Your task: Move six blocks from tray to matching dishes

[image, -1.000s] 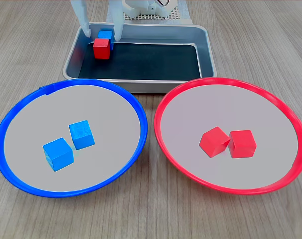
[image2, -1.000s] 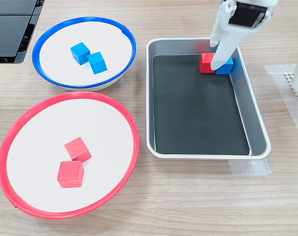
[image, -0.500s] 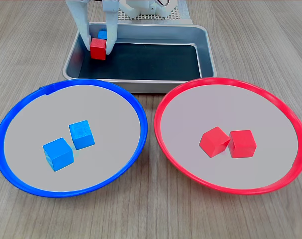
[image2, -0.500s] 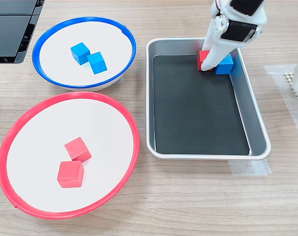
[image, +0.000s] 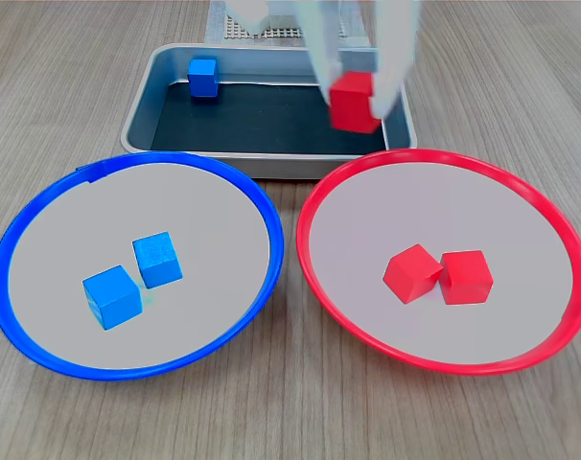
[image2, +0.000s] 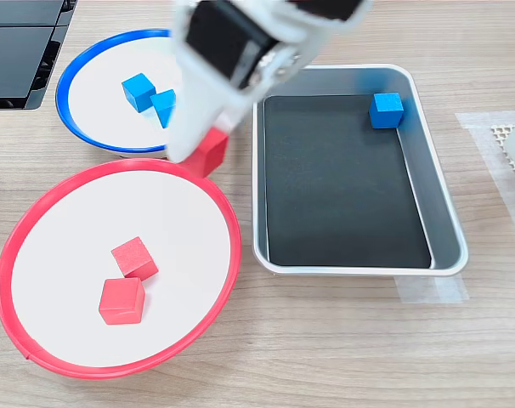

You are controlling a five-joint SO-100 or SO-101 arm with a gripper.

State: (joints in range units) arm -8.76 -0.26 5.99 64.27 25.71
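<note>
Entries run left to right across the first exterior view.

1. Blue-rimmed dish (image: 8, 240), the first exterior view's left: holds two blue blocks (image: 111, 295) lying just beside each other. Nothing to do here in this step.

2. Tray (image: 271, 165), centre back: one blue block (image: 203, 77) is left in its far left corner; no red block lies on the black bottom. This is the likely last pick, judged from the count.

3. Hand (image: 356, 91), motion-blurred, above the tray's right end in the first exterior view: clamped on a red block (image: 354, 102), one finger on each side. In the second exterior view the carried block (image2: 210, 151) shows over the red dish's far rim.

4. Red-rimmed dish (image: 314, 196), the first exterior view's right: two red blocks (image: 412, 273) sit touching, near the centre. The half nearest the tray is bare.

Handling note, as judgement: step in hand is carrying the third red block to the red dish.
- Carry on past the rim before lowering; a release at the edge risks the block rolling onto the surface (image: 290, 412).
- Aim for the bare part, apart from the resting pair, so the fingers do not knock them.
- Go low before opening; a drop from height could bounce out of the shallow dish.
- Open fully, then lift straight up.
</note>
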